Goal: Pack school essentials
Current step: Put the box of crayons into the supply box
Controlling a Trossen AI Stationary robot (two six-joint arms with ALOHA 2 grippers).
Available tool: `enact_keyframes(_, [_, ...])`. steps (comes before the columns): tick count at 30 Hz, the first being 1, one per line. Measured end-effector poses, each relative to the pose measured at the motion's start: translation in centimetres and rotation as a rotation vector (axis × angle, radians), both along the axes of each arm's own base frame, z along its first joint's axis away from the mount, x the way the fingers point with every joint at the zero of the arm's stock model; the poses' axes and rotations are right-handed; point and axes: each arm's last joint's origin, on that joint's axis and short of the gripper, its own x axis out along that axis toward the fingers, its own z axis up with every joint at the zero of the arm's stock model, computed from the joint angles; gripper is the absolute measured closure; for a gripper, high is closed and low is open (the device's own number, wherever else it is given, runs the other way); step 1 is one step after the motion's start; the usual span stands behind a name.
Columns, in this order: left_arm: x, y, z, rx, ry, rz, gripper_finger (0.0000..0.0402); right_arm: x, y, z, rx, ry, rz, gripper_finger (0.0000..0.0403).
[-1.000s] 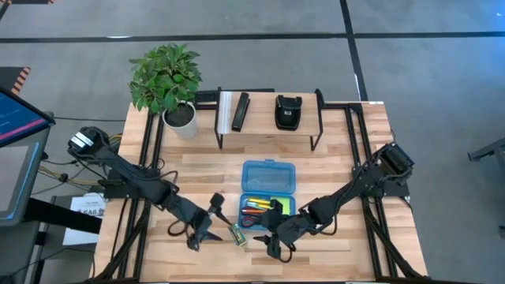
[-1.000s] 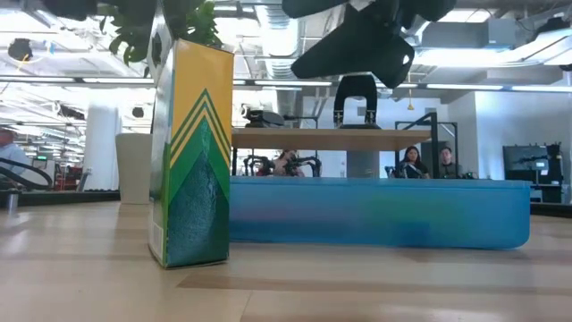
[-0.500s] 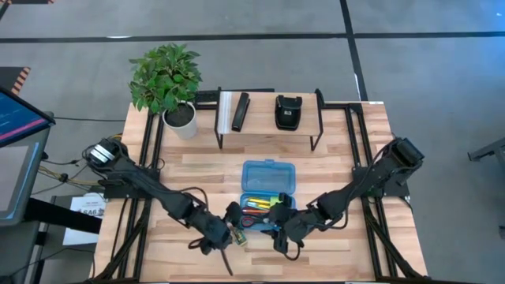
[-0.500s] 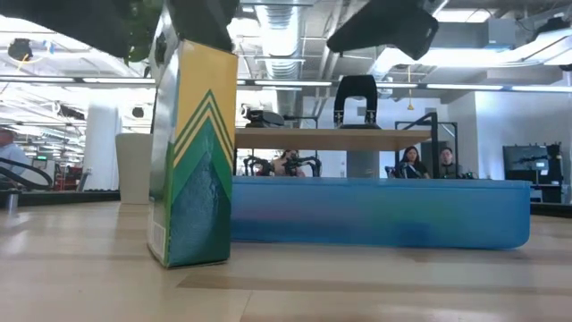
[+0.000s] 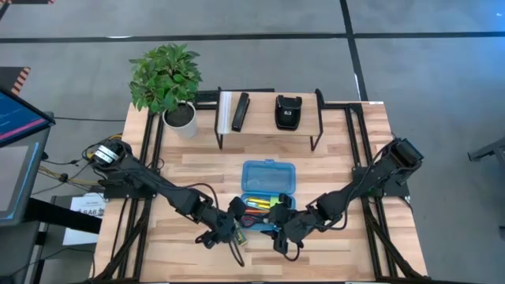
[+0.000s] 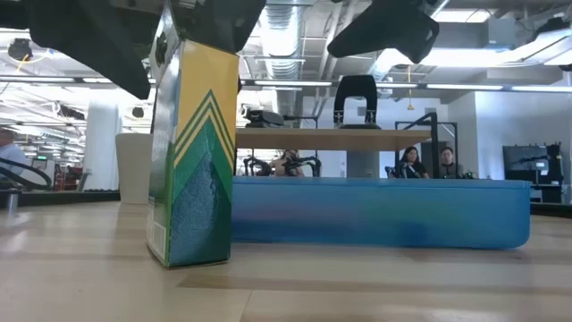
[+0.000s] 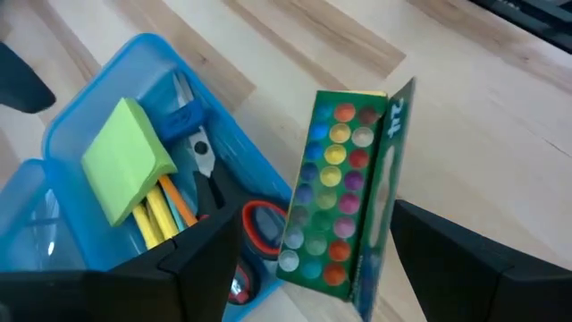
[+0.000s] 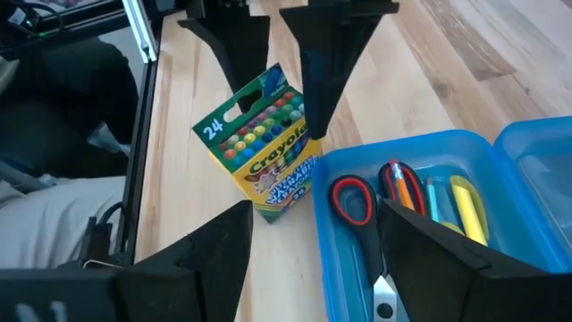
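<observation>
The green-yellow crayon box point(image 5: 237, 231) stands upright on its narrow bottom on the table, just left of the open blue case point(image 5: 268, 167). The case's tray holds a lime sticky-note pad point(image 7: 130, 161), red-handled scissors point(image 8: 350, 199) and yellow and orange pencils point(image 7: 165, 210). My left gripper point(image 7: 313, 224) is open and slants down over the crayon box point(image 7: 344, 197), one finger on each side of its top. My right gripper point(image 8: 315, 215) hangs open and empty above the table by the tray's near edge. My left gripper straddles the upper end of the crayon box point(image 8: 264, 152) from above and from the table's left. One finger point(image 8: 315, 98) stands close against the box's broad side. Whether it touches the box I cannot tell.
A low shelf rack point(image 5: 268, 130) at the far side carries a black stapler point(image 5: 288, 110) and a flat black bar point(image 5: 241, 110). A potted plant point(image 5: 167, 79) stands at the far left. People sit in the room beyond the table point(image 6: 411, 161).
My left gripper has moved toward the table's right edge to the crayon box and tipped more steeply downward, so its fingers now stand on either side of the box's top. My right gripper has risen a little.
</observation>
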Motion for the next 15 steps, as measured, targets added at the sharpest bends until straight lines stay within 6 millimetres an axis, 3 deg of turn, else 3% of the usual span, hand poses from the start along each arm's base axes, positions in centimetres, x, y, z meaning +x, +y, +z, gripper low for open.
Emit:
enact_keyframes(6, [0.2, 0.3, -0.2, -0.03, 0.022, -0.023, 0.015, 0.0, 0.0, 0.0, -0.01, 0.0, 0.007, 0.0143])
enact_keyframes(15, [0.5, 0.3, -2.4, -0.024, 0.123, -0.045, 0.0244, 0.0, 0.0, 0.0, -0.01, 0.001, 0.007, 0.0143])
